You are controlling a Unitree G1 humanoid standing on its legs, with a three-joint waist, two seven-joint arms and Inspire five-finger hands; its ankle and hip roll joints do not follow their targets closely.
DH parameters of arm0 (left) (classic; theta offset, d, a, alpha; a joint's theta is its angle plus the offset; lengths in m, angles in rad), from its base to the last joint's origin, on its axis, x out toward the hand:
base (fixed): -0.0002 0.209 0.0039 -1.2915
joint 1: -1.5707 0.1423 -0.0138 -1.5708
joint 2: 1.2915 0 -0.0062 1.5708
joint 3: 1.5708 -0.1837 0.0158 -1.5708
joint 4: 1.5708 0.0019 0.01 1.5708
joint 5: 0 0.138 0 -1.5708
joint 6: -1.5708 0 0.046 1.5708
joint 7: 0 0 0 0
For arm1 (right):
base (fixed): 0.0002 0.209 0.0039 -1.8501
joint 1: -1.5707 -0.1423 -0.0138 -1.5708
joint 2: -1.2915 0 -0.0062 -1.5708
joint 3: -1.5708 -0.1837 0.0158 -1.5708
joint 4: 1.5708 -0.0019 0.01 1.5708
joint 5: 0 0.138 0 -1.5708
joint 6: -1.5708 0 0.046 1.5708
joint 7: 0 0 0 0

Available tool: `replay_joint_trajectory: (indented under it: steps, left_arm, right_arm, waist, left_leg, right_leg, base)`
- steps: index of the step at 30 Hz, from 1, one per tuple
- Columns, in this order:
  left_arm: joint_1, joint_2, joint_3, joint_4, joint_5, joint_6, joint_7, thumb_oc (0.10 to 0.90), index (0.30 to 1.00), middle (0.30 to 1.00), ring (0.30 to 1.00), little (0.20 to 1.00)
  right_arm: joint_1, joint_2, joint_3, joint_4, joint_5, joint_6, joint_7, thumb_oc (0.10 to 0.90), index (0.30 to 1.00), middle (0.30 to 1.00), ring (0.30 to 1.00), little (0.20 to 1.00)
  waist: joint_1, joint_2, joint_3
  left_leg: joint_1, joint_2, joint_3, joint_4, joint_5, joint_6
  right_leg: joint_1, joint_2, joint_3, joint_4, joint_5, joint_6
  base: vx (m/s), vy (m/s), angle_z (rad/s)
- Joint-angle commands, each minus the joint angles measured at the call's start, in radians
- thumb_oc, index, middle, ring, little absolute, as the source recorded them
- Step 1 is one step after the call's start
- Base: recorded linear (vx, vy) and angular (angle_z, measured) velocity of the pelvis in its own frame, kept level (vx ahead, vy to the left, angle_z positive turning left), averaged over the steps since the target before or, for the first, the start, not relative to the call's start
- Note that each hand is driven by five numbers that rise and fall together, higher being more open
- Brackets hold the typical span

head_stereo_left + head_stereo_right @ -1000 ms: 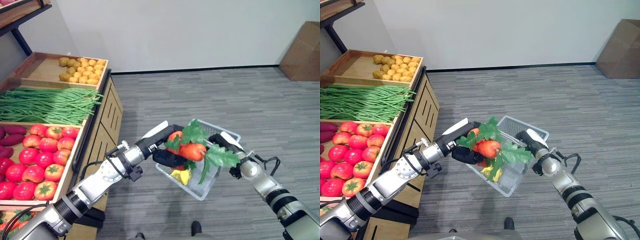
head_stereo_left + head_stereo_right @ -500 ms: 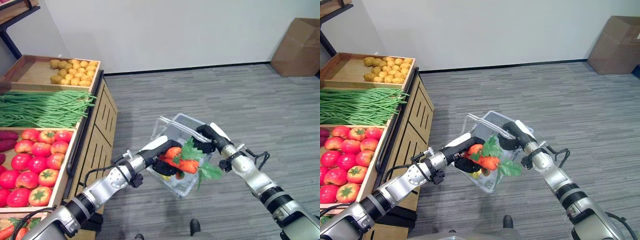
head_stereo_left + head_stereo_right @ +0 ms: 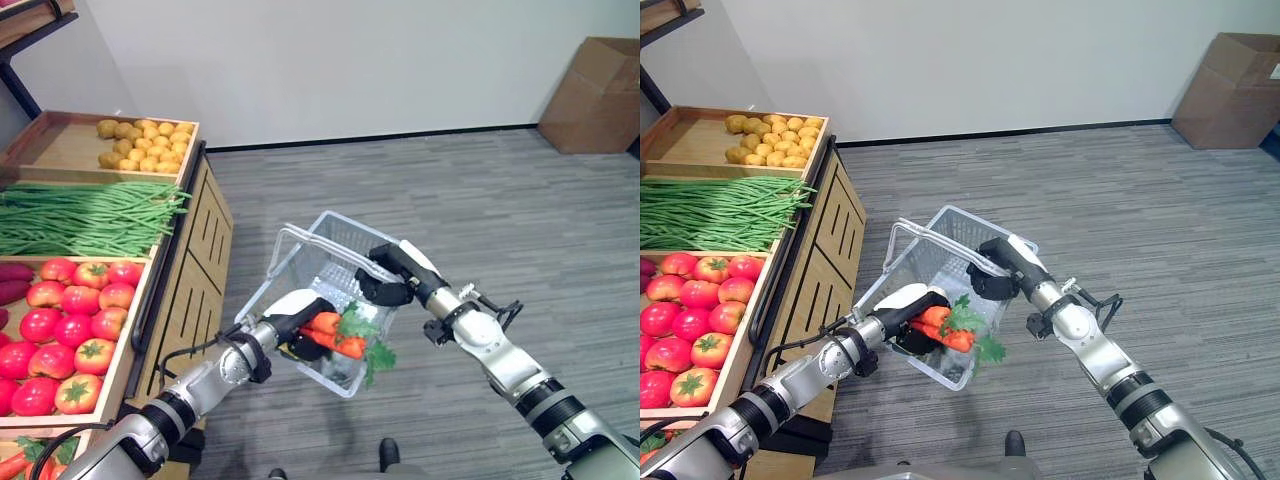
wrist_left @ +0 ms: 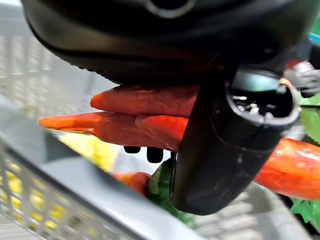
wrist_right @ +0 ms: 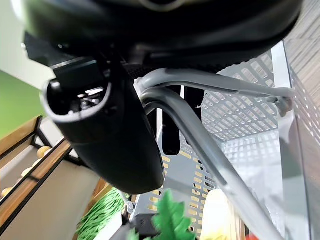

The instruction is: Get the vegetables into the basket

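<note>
Grey carpet, left hand [image 3: 292, 318] clamped on carrots [image 3: 335, 340] lying crosswise, leaves rightward, right hand [image 3: 385, 287] gripping basket [image 3: 330, 250] handles [image 5: 210, 150].

- You have one basket [image 3: 325, 245], its handles gripped by the right hand [image 3: 385, 285].
- You can count three orange carrots [image 4: 140, 117] clutched in the left hand [image 3: 290, 318], inside the basket.
- One yellow item [image 4: 97, 150] lies under that hand.
- You see four produce trays to the left hand's side: potatoes [image 3: 140, 143], green beans [image 3: 85, 215], tomatoes [image 3: 75, 325], and a fourth at the near corner.
- One cardboard box [image 3: 590, 95] stands well beyond the right hand.
</note>
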Motion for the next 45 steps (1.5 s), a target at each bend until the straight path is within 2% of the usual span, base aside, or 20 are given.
replay_joint_trajectory:
  steps: [1, 2, 3, 4, 5, 6, 10, 18, 22, 29, 31, 32, 39, 43, 44, 45]
  left_arm:
    - [-0.105, -0.003, 0.060, 0.055, 0.083, -0.004, 0.140, 0.524, 0.473, 0.473, 0.473, 0.473]
    - [-0.104, -0.006, 0.068, 0.078, 0.113, 0.010, 0.157, 0.627, 0.618, 0.618, 0.618, 0.618]
    - [-0.102, -0.012, 0.079, 0.096, 0.129, 0.022, 0.169, 0.682, 0.695, 0.695, 0.695, 0.695]
    - [-0.097, -0.019, 0.088, 0.114, 0.145, 0.035, 0.178, 0.790, 0.846, 0.846, 0.846, 0.846]
    - [-0.097, -0.020, 0.088, 0.115, 0.147, 0.035, 0.179, 0.790, 0.846, 0.846, 0.846, 0.846]
    - [-0.096, -0.024, 0.098, 0.130, 0.178, 0.052, 0.194, 0.900, 1.000, 1.000, 1.000, 1.000]
    - [-0.086, -0.042, 0.118, 0.158, 0.221, 0.085, 0.216, 0.900, 1.000, 1.000, 1.000, 1.000]
    - [-0.076, -0.042, 0.120, 0.139, 0.227, 0.086, 0.212, 0.900, 1.000, 1.000, 1.000, 1.000]
    - [-0.068, -0.040, 0.114, 0.109, 0.217, 0.078, 0.203, 0.900, 1.000, 1.000, 1.000, 1.000]
    - [-0.044, -0.009, 0.087, -0.081, 0.121, 0.009, 0.122, 0.900, 1.000, 1.000, 1.000, 1.000]
    - [-0.044, -0.008, 0.087, -0.081, 0.121, 0.010, 0.121, 0.900, 1.000, 1.000, 1.000, 1.000]
    - [-0.034, 0.007, 0.074, -0.153, 0.083, -0.015, 0.087, 0.900, 1.000, 1.000, 1.000, 1.000]
    - [0.024, 0.057, 0.094, -0.304, -0.047, -0.045, 0.012, 0.900, 1.000, 1.000, 1.000, 1.000]
    - [0.085, 0.105, 0.124, -0.424, -0.229, -0.060, -0.054, 0.900, 1.000, 1.000, 1.000, 1.000]
    - [0.086, 0.108, 0.126, -0.428, -0.233, -0.059, -0.056, 0.900, 1.000, 1.000, 1.000, 1.000]
    - [0.115, 0.133, 0.146, -0.475, -0.311, -0.061, -0.069, 0.900, 1.000, 1.000, 1.000, 1.000]
  right_arm:
    - [-0.110, 0.026, -0.091, -0.183, 0.117, -0.165, -0.037, 0.400, 0.300, 0.300, 0.300, 0.300]
    - [-0.105, 0.028, -0.090, -0.192, 0.122, -0.166, -0.034, 0.400, 0.300, 0.300, 0.300, 0.300]
    - [-0.101, 0.028, -0.092, -0.200, 0.124, -0.166, -0.034, 0.400, 0.300, 0.300, 0.300, 0.300]
    - [-0.098, 0.028, -0.093, -0.211, 0.126, -0.165, -0.034, 0.400, 0.300, 0.300, 0.300, 0.300]
    - [-0.097, 0.027, -0.093, -0.212, 0.126, -0.165, -0.034, 0.400, 0.300, 0.300, 0.300, 0.300]
    - [-0.091, 0.025, -0.093, -0.222, 0.128, -0.163, -0.033, 0.400, 0.300, 0.300, 0.300, 0.300]
    - [-0.082, 0.027, -0.096, -0.230, 0.126, -0.158, -0.034, 0.400, 0.300, 0.300, 0.300, 0.300]
    - [-0.072, 0.038, -0.106, -0.203, 0.115, -0.151, -0.047, 0.400, 0.300, 0.300, 0.300, 0.300]
    - [-0.061, 0.050, -0.113, -0.174, 0.111, -0.146, -0.054, 0.400, 0.300, 0.300, 0.300, 0.300]
    - [-0.043, 0.072, -0.153, -0.060, 0.065, -0.126, -0.094, 0.400, 0.300, 0.300, 0.300, 0.300]
    - [-0.043, 0.072, -0.153, -0.060, 0.065, -0.126, -0.094, 0.400, 0.300, 0.300, 0.300, 0.300]
    - [-0.040, 0.075, -0.166, -0.016, 0.042, -0.117, -0.107, 0.400, 0.300, 0.300, 0.300, 0.300]
    - [-0.017, 0.084, -0.209, 0.075, -0.011, -0.105, -0.133, 0.400, 0.300, 0.300, 0.300, 0.300]
    - [0.006, 0.080, -0.248, 0.154, -0.041, -0.097, -0.153, 0.400, 0.300, 0.300, 0.300, 0.300]
    - [0.006, 0.081, -0.248, 0.155, -0.041, -0.098, -0.153, 0.400, 0.300, 0.300, 0.300, 0.300]
    - [0.018, 0.081, -0.262, 0.189, -0.046, -0.095, -0.157, 0.400, 0.300, 0.300, 0.300, 0.300]
  waist:
    - [0.003, -0.035, -0.071]
    - [0.003, -0.036, -0.071]
    - [0.004, -0.036, -0.071]
    - [0.004, -0.037, -0.070]
    - [0.004, -0.037, -0.071]
    - [0.005, -0.037, -0.071]
    - [0.007, -0.041, -0.070]
    - [0.008, -0.041, -0.073]
    - [0.009, -0.040, -0.074]
    - [0.016, -0.038, -0.076]
    - [0.016, -0.038, -0.076]
    - [0.021, -0.036, -0.076]
    - [0.030, -0.035, -0.079]
    - [0.038, -0.034, -0.077]
    - [0.037, -0.035, -0.077]
    - [0.041, -0.034, -0.077]
  left_leg:
    - [-0.042, 0.010, -0.003, 0.001, -0.007, -0.019]
    - [-0.042, 0.010, -0.002, 0.001, -0.006, -0.019]
    - [-0.042, 0.010, -0.002, 0.001, -0.006, -0.019]
    - [-0.042, 0.011, -0.002, 0.001, -0.005, -0.020]
    - [-0.043, 0.011, -0.002, 0.001, -0.005, -0.020]
    - [-0.042, 0.011, -0.002, 0.001, -0.005, -0.020]
    - [-0.045, 0.013, -0.002, 0.001, -0.004, -0.020]
    - [-0.047, 0.016, -0.003, 0.001, -0.003, -0.021]
    - [-0.047, 0.015, -0.004, 0.001, -0.004, -0.021]
    - [-0.050, 0.012, -0.015, 0.001, -0.005, -0.016]
    - [-0.050, 0.012, -0.015, 0.001, -0.005, -0.016]
    - [-0.051, 0.009, -0.018, 0.001, -0.006, -0.014]
    - [-0.055, 0.005, -0.029, 0.001, -0.006, -0.011]
    - [-0.055, 0.001, -0.037, 0.001, -0.005, -0.009]
    - [-0.055, 0.002, -0.037, 0.001, -0.005, -0.009]
    - [-0.056, 0.001, -0.040, 0.001, -0.003, -0.009]
  right_leg:
    - [0.054, -0.037, -0.043, 0.000, -0.060, 0.045]
    - [0.054, -0.037, -0.043, 0.000, -0.061, 0.045]
    - [0.053, -0.037, -0.043, 0.000, -0.060, 0.045]
    - [0.053, -0.037, -0.043, 0.000, -0.060, 0.045]
    - [0.053, -0.037, -0.043, 0.000, -0.060, 0.045]
    - [0.053, -0.037, -0.042, 0.000, -0.060, 0.044]
    - [0.053, -0.036, -0.046, 0.000, -0.059, 0.043]
    - [0.053, -0.036, -0.050, 0.000, -0.060, 0.043]
    - [0.054, -0.036, -0.053, 0.000, -0.060, 0.043]
    - [0.059, -0.040, -0.059, 0.000, -0.061, 0.044]
    - [0.059, -0.040, -0.059, 0.000, -0.061, 0.044]
    - [0.060, -0.041, -0.061, 0.000, -0.061, 0.044]
    - [0.063, -0.044, -0.068, 0.000, -0.062, 0.043]
    - [0.063, -0.043, -0.072, 0.000, -0.060, 0.043]
    - [0.063, -0.043, -0.072, 0.000, -0.060, 0.043]
    - [0.064, -0.043, -0.074, 0.000, -0.058, 0.043]
  base:
    - [0.00, -0.004, -0.05]
    - [-0.01, -0.003, -0.03]
    - [0.00, 0.000, 0.00]
    - [0.00, 0.000, 0.00]
    - [0.00, 0.000, 0.00]
    - [0.00, 0.000, 0.00]
    - [0.00, 0.000, 0.00]
    - [0.00, 0.000, 0.00]
    - [0.00, 0.000, 0.00]
    - [0.00, 0.000, 0.00]
    - [0.00, 0.000, 0.00]
    - [0.00, 0.000, 0.00]
    - [0.00, 0.000, 0.02]
    - [0.00, -0.002, 0.05]
    - [-0.01, 0.000, 0.04]
    - [-0.01, 0.000, 0.03]
